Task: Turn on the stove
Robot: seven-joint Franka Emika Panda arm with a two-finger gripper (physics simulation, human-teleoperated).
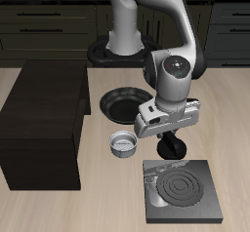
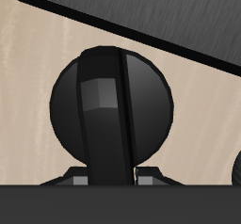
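The stove (image 1: 183,191) is a flat dark grey square hotplate with a spiral ring burner, near the table's front edge. A small whitish part (image 1: 148,178) shows on one of its edges. At its back edge sits a round black knob (image 1: 172,154). My gripper (image 1: 171,146) hangs right over this knob, fingers pointing down. In the wrist view the knob (image 2: 58,105) is a black disc, and the stove's dark edge (image 2: 188,25) lies just beyond it. The knob's raised ridge forms one dark bar across the disc's middle, with my fingertips apart on either side of it; the gripper (image 2: 107,60) looks open.
A round black frying pan (image 1: 122,101) lies farther back, beside my arm. A small metal bowl (image 1: 124,143) stands close beside the gripper. A big dark boxy cabinet (image 1: 44,124) takes up the table's side beyond the bowl.
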